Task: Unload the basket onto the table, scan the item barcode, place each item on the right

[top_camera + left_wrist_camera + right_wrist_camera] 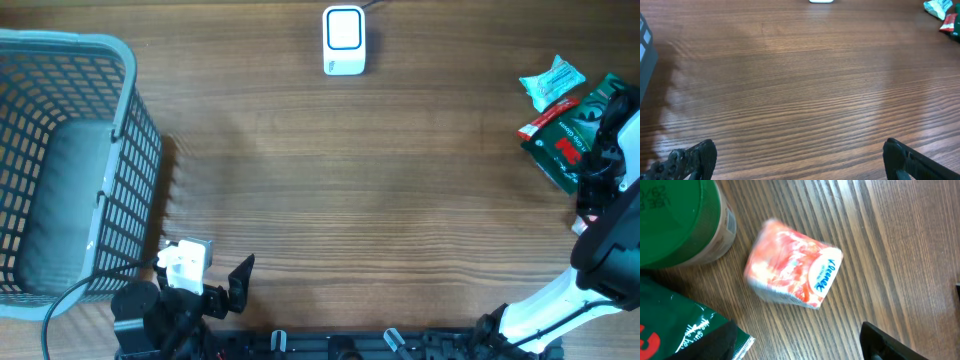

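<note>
A blue-grey wire basket (120,130) stands at the far left of a wooden table (380,190). Just to its right, at the near edge, the left gripper (800,165) hovers well above bare wood, its jaws spread wide with nothing between them. At the far edge, about mid-table, a small white scanner (344,40) sits with its window facing up. A long stretch of wood separates it from a cluster of goods at the far right. There, a teal packet (551,80) lies farthest back, and a dark green packet (560,135) with red lettering lies just in front of it, partly under the right arm. The right wrist view shows an orange tissue pack (792,270), the item under this gripper, lying flat on the wood just beside a green-lidded can (675,220), close to the dark green packet's corner and well apart from the scanner. The right gripper (800,335) hangs over it with its jaws parted, holding nothing.
</note>
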Motion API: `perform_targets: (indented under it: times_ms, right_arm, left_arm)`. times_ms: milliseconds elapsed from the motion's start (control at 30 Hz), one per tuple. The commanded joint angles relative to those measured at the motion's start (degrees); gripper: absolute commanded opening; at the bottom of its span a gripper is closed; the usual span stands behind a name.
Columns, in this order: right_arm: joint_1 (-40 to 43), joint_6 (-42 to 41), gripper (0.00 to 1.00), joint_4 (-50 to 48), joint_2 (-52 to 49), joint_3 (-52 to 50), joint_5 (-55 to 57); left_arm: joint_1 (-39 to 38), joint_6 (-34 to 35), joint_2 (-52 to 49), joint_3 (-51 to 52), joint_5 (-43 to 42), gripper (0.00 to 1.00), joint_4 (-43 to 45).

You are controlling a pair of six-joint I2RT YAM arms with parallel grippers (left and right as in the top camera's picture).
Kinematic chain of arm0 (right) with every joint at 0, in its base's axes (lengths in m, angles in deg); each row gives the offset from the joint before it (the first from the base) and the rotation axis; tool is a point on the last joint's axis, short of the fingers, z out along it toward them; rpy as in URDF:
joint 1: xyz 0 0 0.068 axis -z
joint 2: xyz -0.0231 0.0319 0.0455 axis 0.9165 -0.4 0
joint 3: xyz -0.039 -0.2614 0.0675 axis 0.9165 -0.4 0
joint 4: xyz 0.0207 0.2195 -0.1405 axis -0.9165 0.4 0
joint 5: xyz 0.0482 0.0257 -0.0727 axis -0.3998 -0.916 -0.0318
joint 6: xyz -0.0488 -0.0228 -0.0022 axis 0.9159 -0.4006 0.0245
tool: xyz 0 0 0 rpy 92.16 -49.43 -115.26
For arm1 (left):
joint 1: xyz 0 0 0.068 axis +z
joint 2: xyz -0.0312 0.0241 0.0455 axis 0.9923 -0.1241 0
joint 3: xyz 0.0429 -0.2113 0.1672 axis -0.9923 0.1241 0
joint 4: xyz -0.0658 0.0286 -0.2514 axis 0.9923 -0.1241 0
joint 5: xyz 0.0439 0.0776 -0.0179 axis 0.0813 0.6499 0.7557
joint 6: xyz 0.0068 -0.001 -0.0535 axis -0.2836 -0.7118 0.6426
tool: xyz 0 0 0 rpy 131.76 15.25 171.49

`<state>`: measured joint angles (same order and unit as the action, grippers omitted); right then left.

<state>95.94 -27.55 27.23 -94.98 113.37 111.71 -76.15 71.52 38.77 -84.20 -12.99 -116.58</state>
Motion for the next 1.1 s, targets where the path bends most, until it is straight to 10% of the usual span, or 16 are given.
perform_targets:
  times_ms: [0,367,1067]
  right_arm:
    - [-0.3,9.0,0.84,0.6,2.6,2.8,-5.3]
    - [-6.9,50.6,1.0,-9.9,38.2,6.1,-41.2]
    - [-8.2,46.7,1.0,-9.0,60.8,3.8,-38.8]
  left_arm:
    - [0.2,-0.7,0.1,0.1,-0.9,1.0,0.2]
    - [0.2,-0.7,0.1,0.1,-0.9,1.0,0.2]
    - [0.2,-0.7,0.1,0.1,-0.9,1.0,0.2]
